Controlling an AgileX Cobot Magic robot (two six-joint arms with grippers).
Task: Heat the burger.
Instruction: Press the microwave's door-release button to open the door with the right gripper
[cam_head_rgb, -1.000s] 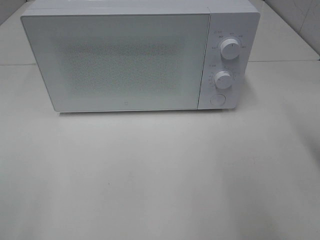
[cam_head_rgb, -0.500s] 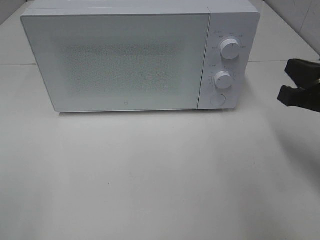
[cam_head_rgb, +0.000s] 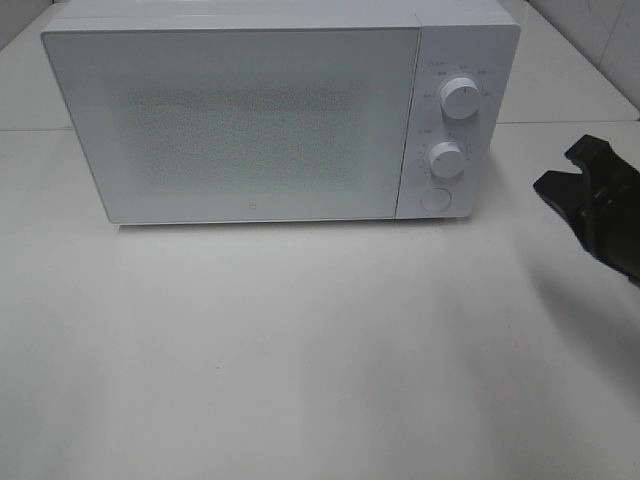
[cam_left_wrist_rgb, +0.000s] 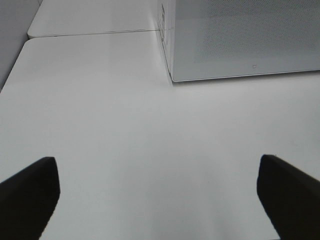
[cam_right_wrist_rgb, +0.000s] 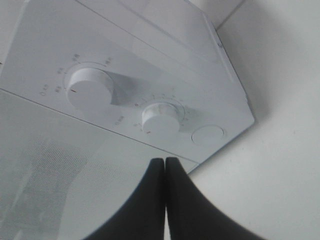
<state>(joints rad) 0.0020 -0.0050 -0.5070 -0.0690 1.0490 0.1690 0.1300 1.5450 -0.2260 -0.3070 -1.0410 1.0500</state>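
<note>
The burger is not seen; it is judged soft and light, best held by its sides. The left gripper (cam_left_wrist_rgb: 157, 165) is spread apart, the right gripper (cam_right_wrist_rgb: 164, 161) pressed together.

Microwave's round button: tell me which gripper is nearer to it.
Right. The right gripper, fingers shut, points at the control panel close to the round button; the left gripper, open, is over the table off the microwave's opposite front corner.

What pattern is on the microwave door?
Fine dotted mesh on the white microwave door; exterior high view.
</note>
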